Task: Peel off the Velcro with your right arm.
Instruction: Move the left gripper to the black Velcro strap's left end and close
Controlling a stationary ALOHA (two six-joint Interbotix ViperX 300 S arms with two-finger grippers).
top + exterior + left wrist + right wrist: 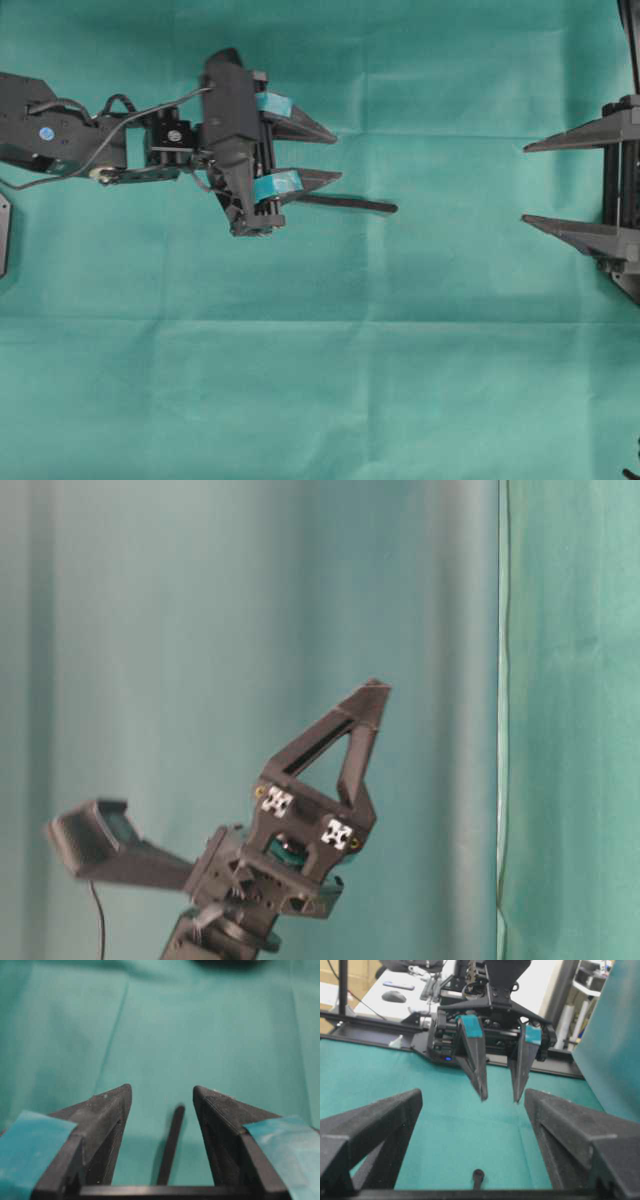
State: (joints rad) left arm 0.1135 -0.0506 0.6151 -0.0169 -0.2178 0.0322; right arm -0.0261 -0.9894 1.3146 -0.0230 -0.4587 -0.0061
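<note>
matt green cloth (300,380), seemingly rough black plastic tool (470,1125)

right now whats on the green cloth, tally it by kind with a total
thin black flexible Velcro strap: 1
black two-finger robot tools: 0, the left tool with teal tape and the plain black right tool are both in the air
total: 1
</note>
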